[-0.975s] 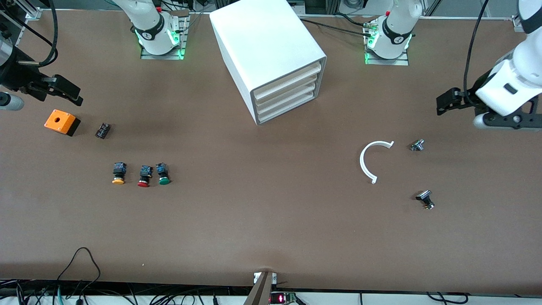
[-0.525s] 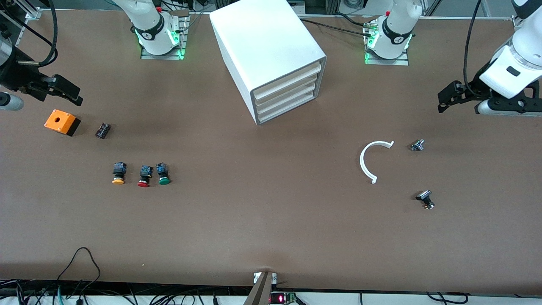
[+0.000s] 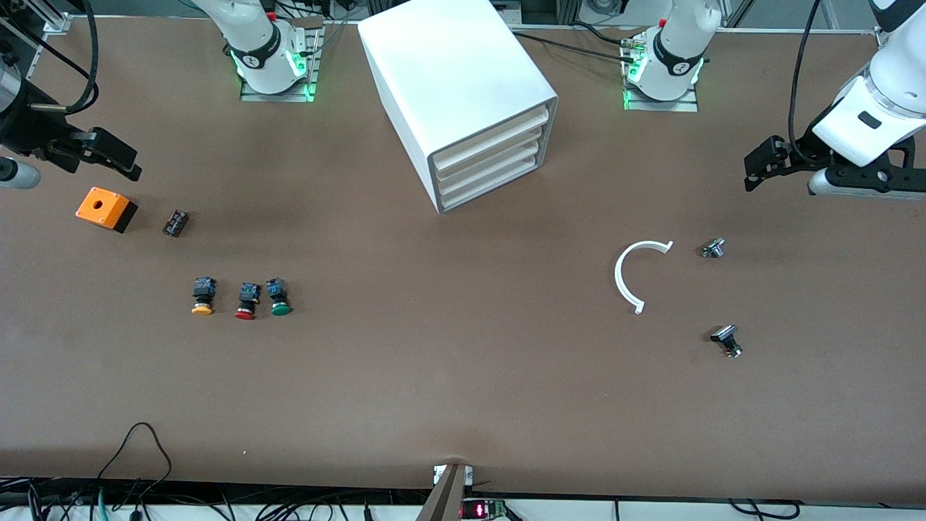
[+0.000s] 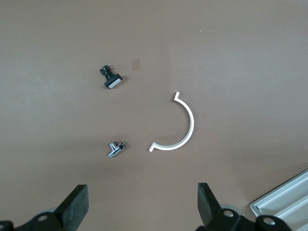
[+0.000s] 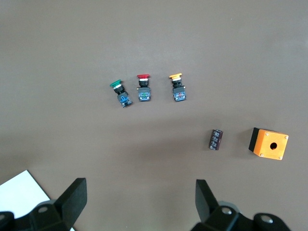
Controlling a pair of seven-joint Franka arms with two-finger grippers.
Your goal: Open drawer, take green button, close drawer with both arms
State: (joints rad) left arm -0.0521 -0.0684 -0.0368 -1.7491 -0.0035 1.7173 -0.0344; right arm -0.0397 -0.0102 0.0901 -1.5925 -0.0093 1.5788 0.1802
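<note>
The white cabinet (image 3: 463,87) stands between the two arm bases, and all four of its drawers (image 3: 490,165) are pushed in. The green-capped button (image 3: 279,298) lies on the table toward the right arm's end and also shows in the right wrist view (image 5: 119,91). My right gripper (image 3: 121,161) hangs open and empty over the table just above the orange box; it is also seen in its wrist view (image 5: 139,202). My left gripper (image 3: 758,171) is open and empty over the table at the left arm's end, as its wrist view (image 4: 142,211) also shows.
A red-capped button (image 3: 247,302) and a yellow-capped button (image 3: 202,297) lie beside the green one. An orange box (image 3: 105,208) and a small black part (image 3: 175,223) lie nearby. A white half-ring (image 3: 631,273) and two small metal parts (image 3: 712,248) (image 3: 726,340) lie under the left gripper.
The left arm has moved a little, and its gripper shifted slightly. The right arm and all objects have not moved.
</note>
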